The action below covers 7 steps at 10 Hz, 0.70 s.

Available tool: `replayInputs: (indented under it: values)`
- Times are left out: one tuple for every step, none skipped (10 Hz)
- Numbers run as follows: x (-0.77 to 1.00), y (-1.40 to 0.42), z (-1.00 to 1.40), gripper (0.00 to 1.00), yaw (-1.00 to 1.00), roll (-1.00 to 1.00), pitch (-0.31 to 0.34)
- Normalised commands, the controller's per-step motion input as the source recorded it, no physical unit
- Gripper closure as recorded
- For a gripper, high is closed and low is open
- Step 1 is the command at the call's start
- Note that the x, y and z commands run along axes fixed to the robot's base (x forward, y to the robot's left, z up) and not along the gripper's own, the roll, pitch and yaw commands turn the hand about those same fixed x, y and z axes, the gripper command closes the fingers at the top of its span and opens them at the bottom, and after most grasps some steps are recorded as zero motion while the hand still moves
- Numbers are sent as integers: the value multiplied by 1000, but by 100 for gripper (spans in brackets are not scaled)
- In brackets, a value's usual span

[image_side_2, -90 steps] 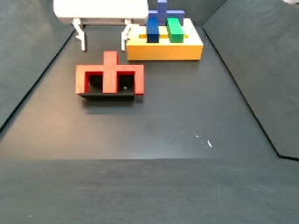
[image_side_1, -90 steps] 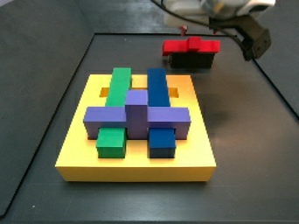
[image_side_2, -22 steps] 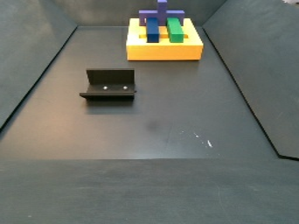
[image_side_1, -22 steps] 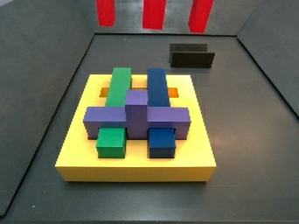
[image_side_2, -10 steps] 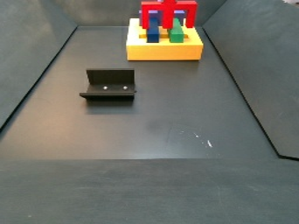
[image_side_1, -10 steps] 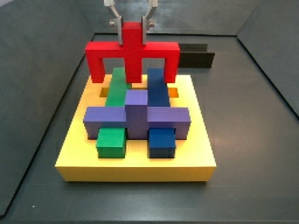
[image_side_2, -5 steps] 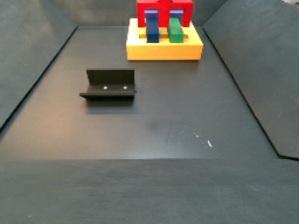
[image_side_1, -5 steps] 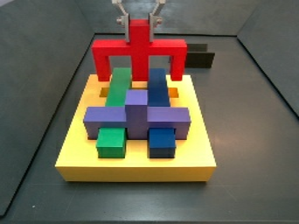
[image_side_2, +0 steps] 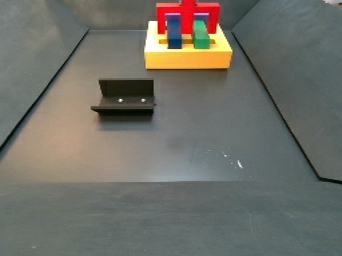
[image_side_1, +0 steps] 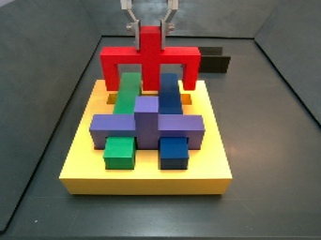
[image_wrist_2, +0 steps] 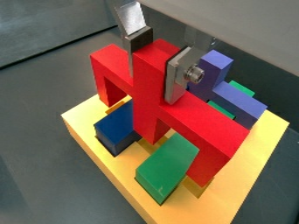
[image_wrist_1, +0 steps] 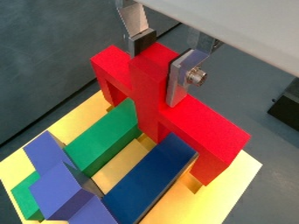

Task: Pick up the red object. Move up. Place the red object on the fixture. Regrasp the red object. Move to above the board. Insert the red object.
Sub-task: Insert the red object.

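Side view: claw (image_side_1: pixel 149 21) clamped on red object (image_side_1: pixel 150 58), now lower over the board (image_side_1: pixel 146 167) than before.

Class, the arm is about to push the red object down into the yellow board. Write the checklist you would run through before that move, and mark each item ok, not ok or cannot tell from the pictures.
1. Gripper shut on the red object's stem, jaws on either side: ok.
2. Red object upright, crossbar level in a side view: ok.
3. Red object over the far end of the board, straddling the green block and blue block: ok.
4. Legs lined up with the orange slots: cannot tell, the slots are mostly hidden.
5. Legs already seated in the board: cannot tell.
6. Fixture empty and apart from the board: ok.
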Motion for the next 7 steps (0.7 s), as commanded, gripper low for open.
replayInputs:
  values:
    - [0,0,-137,100,-31,-1,-43]
    - [0,0,-163,100,-23,0,-40]
    - [-9,0,-94,100,-6,0,-21]
    - [0,0,9,100,0,-13,-16]
    - [0,-6,203,100,0,-16,0]
    - [0,0,157,100,0,-1,0]
    - [0,-3,46,100,0,0,-10]
